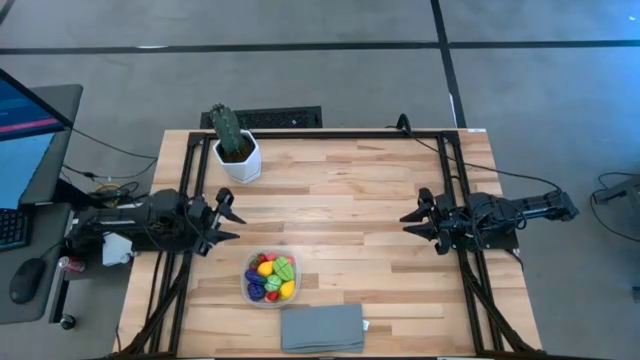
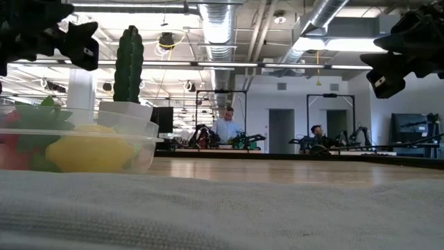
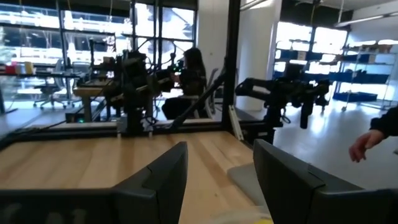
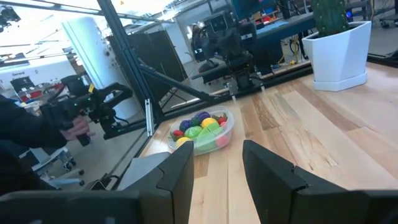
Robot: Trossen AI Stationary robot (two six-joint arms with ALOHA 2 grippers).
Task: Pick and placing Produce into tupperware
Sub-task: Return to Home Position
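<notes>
Produce (image 1: 272,278) sits in tupperware (image 1: 248,291) at desk (image 1: 350,200) 8 o'clock; left arm (image 1: 150,222) at 9, right arm (image 1: 500,215) at 3, both jaws released and empty, so homing should run high, clear of the tupperware.

Under my wooden table (image 1: 350,200) lies a grey floor (image 1: 560,70) crossed by dark lines (image 1: 250,46), and beside it a low desk (image 1: 45,240) carries a monitor (image 1: 22,130), keyboard (image 1: 12,228) and mouse (image 1: 25,282). Overhead run silver ducts (image 2: 220,42) and bright strip lights (image 2: 291,67), above white walls (image 2: 295,104) with dark doors (image 2: 281,130). Farther off I see tall windows (image 3: 37,37), metal shelving (image 3: 367,68) under cool light, and a person (image 3: 191,74) seated at another bench.
</notes>
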